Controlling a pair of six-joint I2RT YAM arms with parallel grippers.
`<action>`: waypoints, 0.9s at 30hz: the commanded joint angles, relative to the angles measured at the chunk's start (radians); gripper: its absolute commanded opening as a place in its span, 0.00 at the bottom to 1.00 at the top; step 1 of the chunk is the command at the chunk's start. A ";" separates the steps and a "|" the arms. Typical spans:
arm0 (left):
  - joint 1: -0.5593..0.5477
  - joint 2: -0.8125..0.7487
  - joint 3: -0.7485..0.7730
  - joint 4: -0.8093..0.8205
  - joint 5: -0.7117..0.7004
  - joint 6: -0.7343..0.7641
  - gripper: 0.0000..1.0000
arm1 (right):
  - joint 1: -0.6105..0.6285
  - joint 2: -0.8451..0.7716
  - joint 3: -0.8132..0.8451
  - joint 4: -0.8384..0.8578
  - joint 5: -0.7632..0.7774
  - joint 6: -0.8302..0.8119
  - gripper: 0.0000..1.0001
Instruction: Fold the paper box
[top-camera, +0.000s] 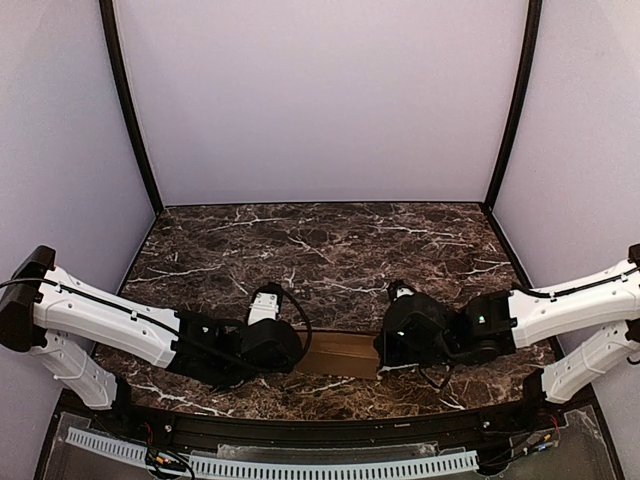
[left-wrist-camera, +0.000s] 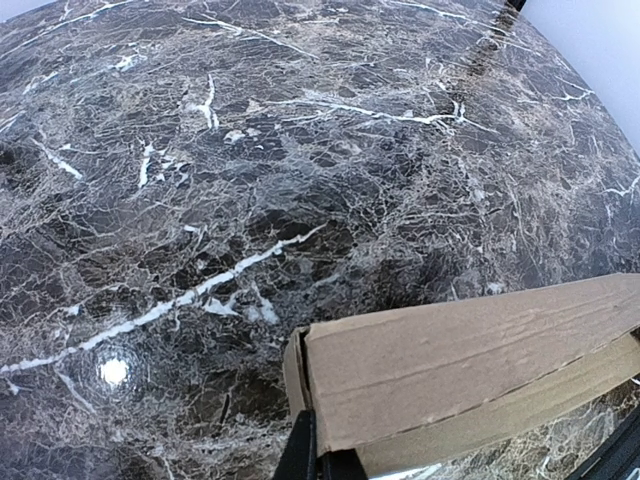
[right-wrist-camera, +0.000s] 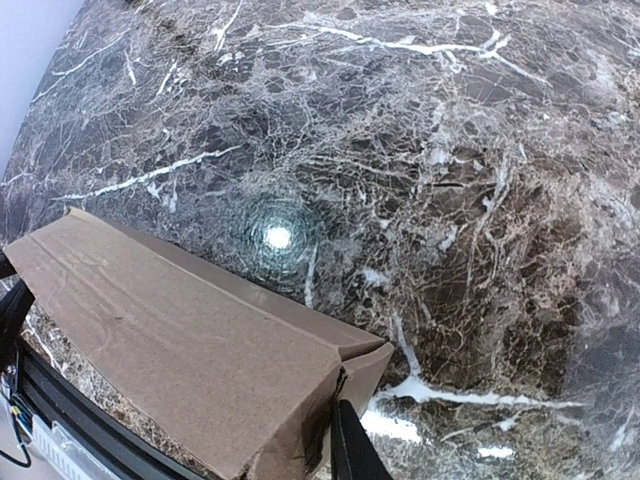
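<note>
Left arm (top-camera: 110, 320) and right arm (top-camera: 570, 305) stretched inward, low, left fingers (left-wrist-camera: 298, 450) closed, right fingers (right-wrist-camera: 350, 450) barely visible.

One end of the paper box (left-wrist-camera: 470, 350) is pinched by the left gripper (left-wrist-camera: 318, 452), over a marble table (left-wrist-camera: 200, 150).

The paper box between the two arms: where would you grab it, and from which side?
By its short ends, coming in from left and right. The paper box is long and low, lying left to right, so each end offers a thin cardboard edge to pinch. The left gripper sits at one end.
</note>
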 joint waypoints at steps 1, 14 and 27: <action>0.008 0.042 -0.050 -0.218 0.075 -0.021 0.00 | -0.035 0.039 -0.022 0.138 -0.047 -0.072 0.11; 0.007 0.023 -0.078 -0.236 0.056 -0.041 0.00 | -0.074 0.097 -0.052 0.296 -0.124 -0.146 0.00; 0.009 0.063 -0.059 -0.229 0.057 -0.021 0.00 | -0.077 0.070 0.013 0.241 -0.099 -0.174 0.20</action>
